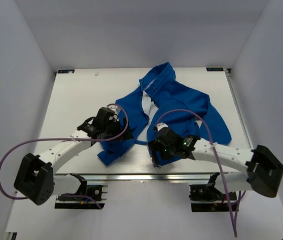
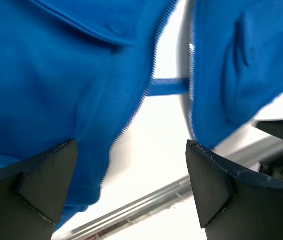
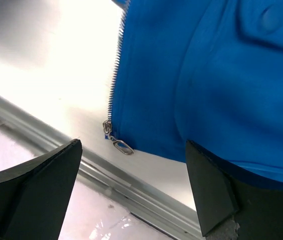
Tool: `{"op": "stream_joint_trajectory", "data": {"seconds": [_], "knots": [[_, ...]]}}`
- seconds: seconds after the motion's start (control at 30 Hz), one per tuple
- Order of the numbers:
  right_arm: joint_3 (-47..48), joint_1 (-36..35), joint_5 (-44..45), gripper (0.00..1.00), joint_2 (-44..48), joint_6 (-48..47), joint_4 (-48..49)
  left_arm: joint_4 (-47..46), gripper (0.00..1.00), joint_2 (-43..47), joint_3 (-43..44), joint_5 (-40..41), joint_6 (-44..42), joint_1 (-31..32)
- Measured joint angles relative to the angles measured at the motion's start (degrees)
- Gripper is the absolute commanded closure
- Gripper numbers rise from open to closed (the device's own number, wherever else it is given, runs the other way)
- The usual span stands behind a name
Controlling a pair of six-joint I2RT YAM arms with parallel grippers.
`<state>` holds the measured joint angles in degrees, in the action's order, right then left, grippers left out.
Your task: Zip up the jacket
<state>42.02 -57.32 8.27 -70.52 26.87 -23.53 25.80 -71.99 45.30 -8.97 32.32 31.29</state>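
The royal-blue jacket (image 1: 181, 105) lies unzipped on the white table, its two front panels spread apart near the front edge. My left gripper (image 1: 112, 131) hovers open over the left panel's lower hem. In the left wrist view, the gripper (image 2: 131, 190) holds nothing, and both toothed zipper edges (image 2: 131, 115) run on either side of a bare gap. My right gripper (image 1: 157, 150) is open above the right panel's bottom corner. The right wrist view shows the jacket (image 3: 206, 75) with its metal zipper slider and pull tab (image 3: 116, 142) just ahead of the empty gripper (image 3: 133, 190).
A metal rail (image 1: 131, 176) runs along the table's near edge, right below both grippers; it also shows as a rail (image 3: 106, 180) in the right wrist view. Grey walls enclose the table on three sides. Purple cables loop over each arm.
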Motion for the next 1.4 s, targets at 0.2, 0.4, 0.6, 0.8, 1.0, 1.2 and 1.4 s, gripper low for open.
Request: {"op": "stream_joint_trajectory", "data": {"seconds": [0.2, 0.4, 0.6, 0.8, 1.0, 1.2, 1.4], "knots": [[2.6, -2.3, 3.3, 0.18, -8.4, 6.3, -1.1, -1.9, 0.02, 1.6, -1.8, -3.9, 0.9, 0.0], [3.5, -2.9, 4.9, 0.29, -10.7, 10.2, -2.4, -2.3, 0.02, 3.5, -2.5, -4.3, 1.1, 0.0], [5.6, -6.1, 7.6, 0.29, -10.9, 11.9, -4.1, -2.3, 0.02, 4.2, -2.7, -4.3, 1.1, 0.0], [6.2, -7.3, 8.3, 0.31, -11.1, 12.4, -5.0, -2.3, 0.02, 4.2, -2.7, -4.3, 1.2, 0.0], [6.2, -7.3, 9.0, 0.32, -15.0, 13.1, -5.3, -2.2, 0.02, 4.3, -2.7, -4.3, 1.2, 0.0], [8.9, -7.2, 10.8, 0.37, -20.4, 13.5, -6.1, -1.7, 0.02, 5.0, -2.7, -4.0, 1.3, 0.0], [11.1, -7.2, 11.1, 0.39, -22.8, 13.6, -6.4, -1.7, 0.02, 5.5, -2.7, -3.9, 1.7, 0.0]]}}
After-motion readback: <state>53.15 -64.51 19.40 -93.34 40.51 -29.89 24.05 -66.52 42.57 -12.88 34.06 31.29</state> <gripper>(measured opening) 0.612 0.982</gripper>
